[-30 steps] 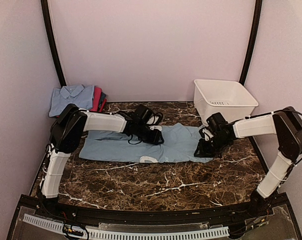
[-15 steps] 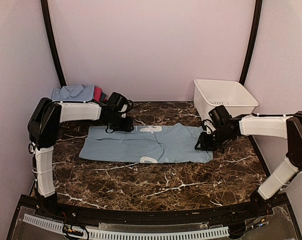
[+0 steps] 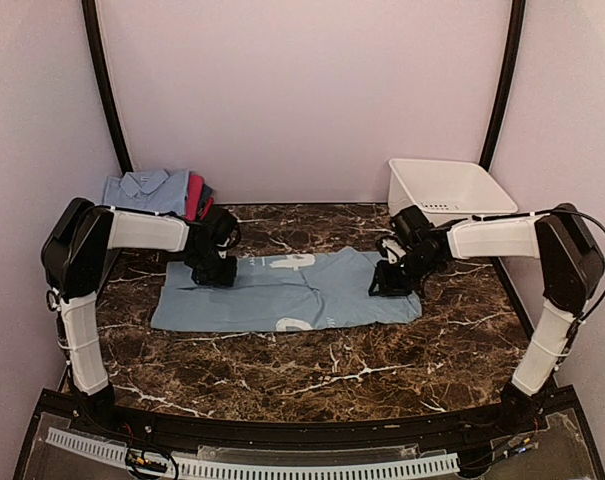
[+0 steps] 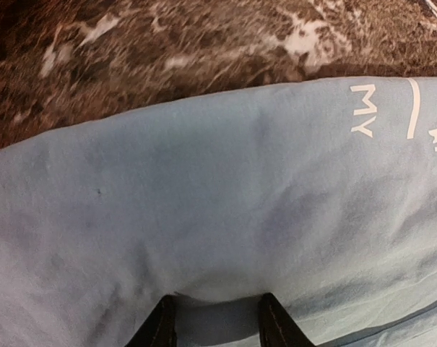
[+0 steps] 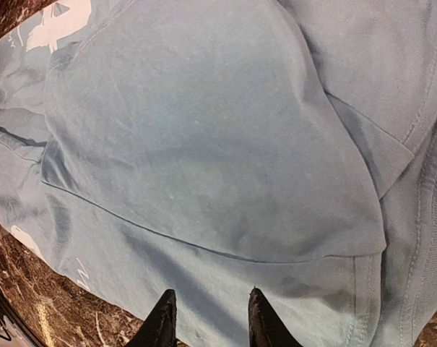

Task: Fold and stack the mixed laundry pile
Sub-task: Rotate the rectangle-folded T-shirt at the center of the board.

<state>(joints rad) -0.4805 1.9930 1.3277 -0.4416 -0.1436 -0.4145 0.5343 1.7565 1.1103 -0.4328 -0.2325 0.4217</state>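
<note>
Marble table [image 3: 312, 372] under blue tee [image 3: 282, 300]; left claw [image 4: 217, 303], right claw [image 5: 209, 296] both parted.

**Marble table, three loads on it**

The table [image 3: 312, 370] is dark brown marble with white veins. A pale blue tee [image 3: 282, 295] with white print lies spread flat across its middle, long side running left to right. Behind the tee's left end, in the far corner, sits a stack of folded garments [image 3: 147, 190], with pale blue, magenta and dark pieces. Behind the tee's right end stands a white tub [image 3: 462, 222].
</note>
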